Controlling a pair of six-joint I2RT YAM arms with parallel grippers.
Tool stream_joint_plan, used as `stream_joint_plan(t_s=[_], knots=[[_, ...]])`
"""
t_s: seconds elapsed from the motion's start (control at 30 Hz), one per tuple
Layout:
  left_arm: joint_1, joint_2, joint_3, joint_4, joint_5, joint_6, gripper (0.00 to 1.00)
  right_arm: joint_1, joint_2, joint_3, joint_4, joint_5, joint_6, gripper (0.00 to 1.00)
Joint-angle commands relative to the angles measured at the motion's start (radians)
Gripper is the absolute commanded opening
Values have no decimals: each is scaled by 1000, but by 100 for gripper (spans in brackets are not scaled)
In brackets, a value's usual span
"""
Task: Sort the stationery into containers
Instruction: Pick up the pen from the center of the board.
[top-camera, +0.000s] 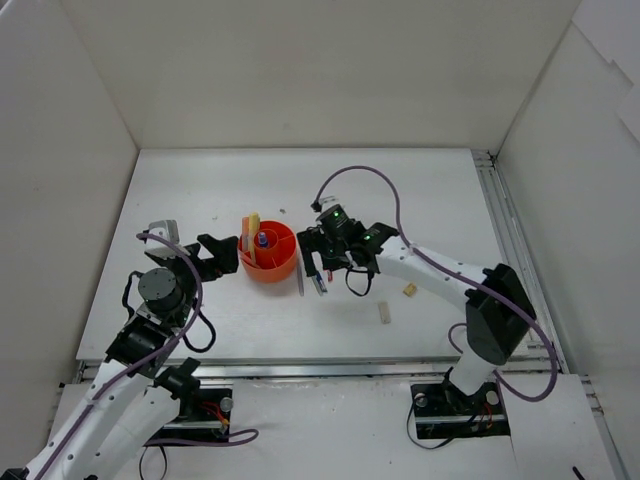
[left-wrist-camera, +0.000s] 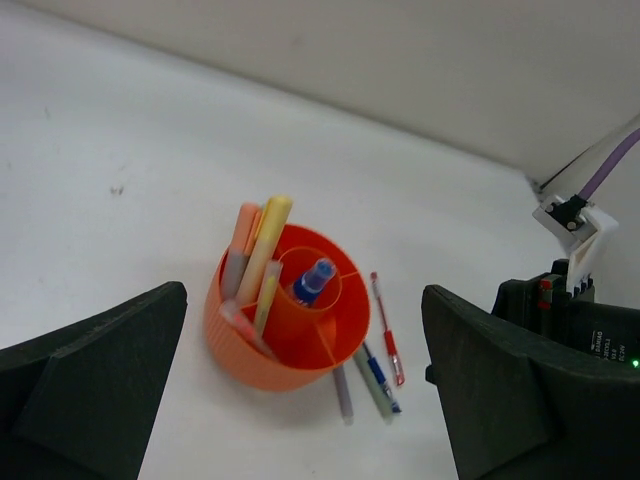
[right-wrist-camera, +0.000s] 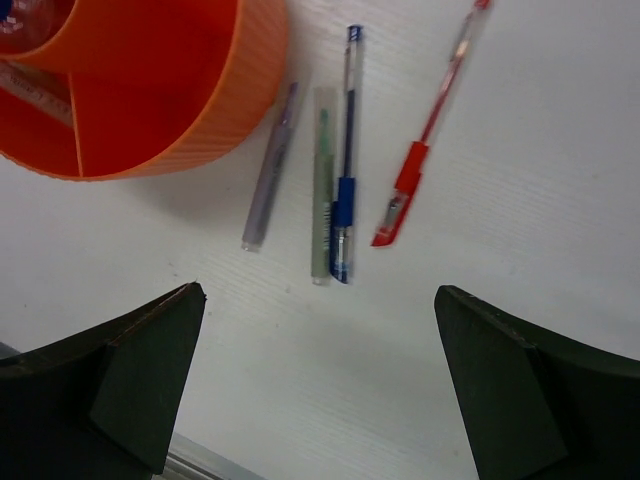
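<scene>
Right gripper (right-wrist-camera: 320, 330) spread, empty | suggest red pen (right-wrist-camera: 425, 140), lying apart from blue pen (right-wrist-camera: 345, 170) | pinch across mid-barrel | then bowl (right-wrist-camera: 250, 90)

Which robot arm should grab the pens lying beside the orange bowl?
Probably the right one. The right gripper, open, hangs over the blue pen and red pen; the left gripper, also open, sits across the orange bowl from them.
</scene>
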Motion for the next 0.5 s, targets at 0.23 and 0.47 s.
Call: stream_joint_plan(t_s=[0.23,0.47], knots=[[-5,-83,9,-192,-106,-85,99,167,257,127,122,4,57,98],[-5,-180,-10,-243,-137,-94,99,206,352,187,120,62,66,98]])
